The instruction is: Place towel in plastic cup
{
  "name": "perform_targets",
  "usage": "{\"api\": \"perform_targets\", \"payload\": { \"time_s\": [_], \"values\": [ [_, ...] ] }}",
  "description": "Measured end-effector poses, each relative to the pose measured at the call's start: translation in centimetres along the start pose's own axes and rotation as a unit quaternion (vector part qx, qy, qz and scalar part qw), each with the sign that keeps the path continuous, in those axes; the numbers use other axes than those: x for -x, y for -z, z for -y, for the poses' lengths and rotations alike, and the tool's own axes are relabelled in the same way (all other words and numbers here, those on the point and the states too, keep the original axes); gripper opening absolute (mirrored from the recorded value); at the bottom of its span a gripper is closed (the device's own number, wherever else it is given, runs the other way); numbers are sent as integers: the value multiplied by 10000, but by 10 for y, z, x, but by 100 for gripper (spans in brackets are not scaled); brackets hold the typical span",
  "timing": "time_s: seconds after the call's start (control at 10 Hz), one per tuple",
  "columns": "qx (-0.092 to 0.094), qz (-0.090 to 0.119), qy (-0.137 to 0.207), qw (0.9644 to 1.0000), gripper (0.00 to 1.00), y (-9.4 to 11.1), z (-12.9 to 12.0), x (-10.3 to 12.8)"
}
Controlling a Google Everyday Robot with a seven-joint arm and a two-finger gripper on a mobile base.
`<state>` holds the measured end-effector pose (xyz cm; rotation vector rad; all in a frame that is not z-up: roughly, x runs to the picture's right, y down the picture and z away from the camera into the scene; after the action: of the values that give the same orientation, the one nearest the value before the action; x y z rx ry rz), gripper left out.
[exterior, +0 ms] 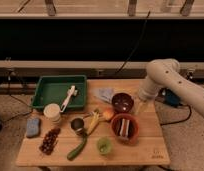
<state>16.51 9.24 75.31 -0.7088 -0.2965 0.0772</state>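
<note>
The towel (104, 94), a small pale blue-grey cloth, lies crumpled on the wooden table (150, 145) just right of the green tray. A small green plastic cup (103, 145) stands upright near the table's front edge. A white cup (52, 112) stands in front of the tray. My white arm reaches in from the right. Its gripper (140, 106) hangs over the table's right side, right of the dark bowl (122, 102) and well right of the towel. It holds nothing that I can see.
A green tray (55, 90) with a white utensil (69, 97) sits at the back left. Between towel and green cup lie a banana (94, 121), a metal cup (77, 125), an orange fruit (109, 114) and a red bowl (125, 127). A cucumber (76, 149), grapes (49, 141) and a blue sponge (32, 126) are at the front left.
</note>
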Motion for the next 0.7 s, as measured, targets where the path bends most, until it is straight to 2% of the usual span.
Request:
{"api": "perform_targets", "payload": {
  "time_s": [0.1,0.2,0.3,0.4,0.6,0.7],
  "values": [
    [37,284,8,9996,65,-10,13,18],
    [41,470,18,9989,65,-17,23,29],
    [-4,767,22,9971,65,-27,44,44],
    [-83,963,12,9953,65,-33,60,50],
    [-277,1249,-21,9918,65,-46,83,62],
    [-354,1338,29,9904,65,-55,93,76]
  ]
}}
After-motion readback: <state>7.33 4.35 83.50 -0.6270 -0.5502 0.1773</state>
